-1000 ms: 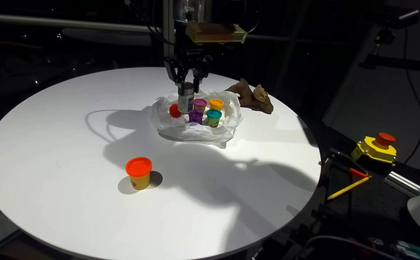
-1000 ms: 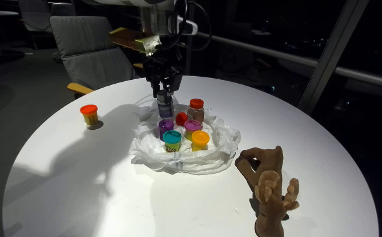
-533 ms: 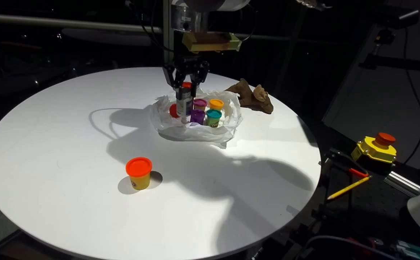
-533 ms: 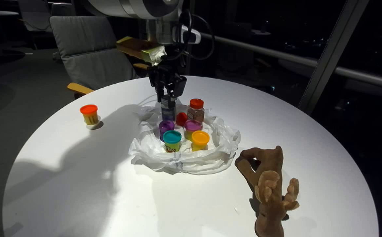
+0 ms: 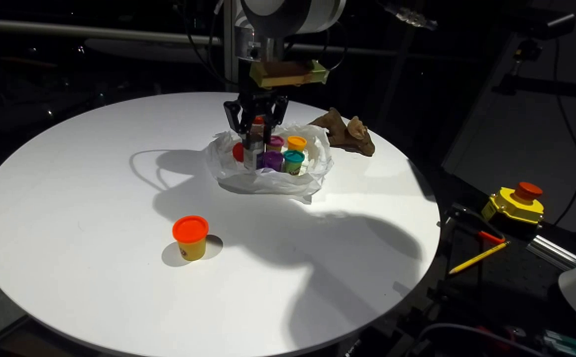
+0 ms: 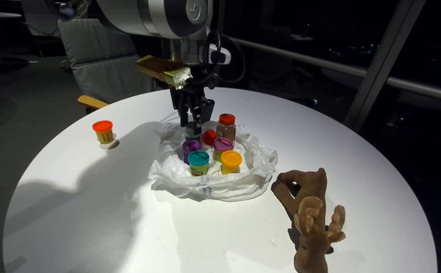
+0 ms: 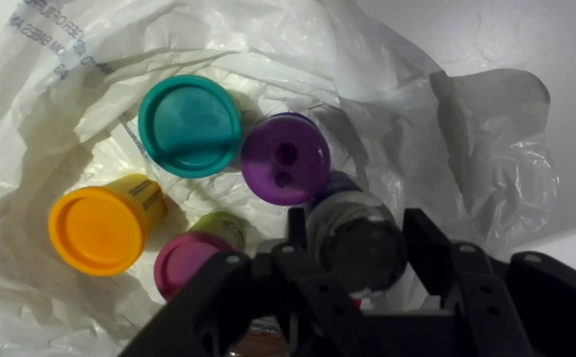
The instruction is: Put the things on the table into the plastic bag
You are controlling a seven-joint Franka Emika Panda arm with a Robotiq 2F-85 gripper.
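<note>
A white bottle [image 7: 350, 206] with a dark top stands in the plastic bag [image 6: 213, 191], beside a purple bit [image 7: 286, 159]. My gripper [image 7: 355, 218] straddles its top, with a thin gap showing at the finger [image 7: 427, 248] on the right. The bag also holds a green tub [image 6: 198, 163], an orange cup [image 6: 230, 161], a pink-lidded tub [image 6: 222, 148], a red bit [image 6: 209, 137] and a red-capped jar [image 6: 226, 132]. On the bare table [image 5: 94, 198] are a red-lidded yellow tub [image 5: 192, 238] and the brown plush toy [image 6: 311, 212]. My fingers partly hide the bottle in both exterior views.
Wrinkled film forms a raised rim around the bag. Off the table, a yellow-and-red device [image 5: 516, 203] and a yellow pencil [image 5: 479, 258] lie on a dark surface. A grey chair [image 6: 103, 68] stands behind the table's edge.
The gripper has come down and lowered the bottle deeper among the things in the bag. Its jaws have widened a little. The purple bit has shifted slightly; the tub and plush toy stay put.
</note>
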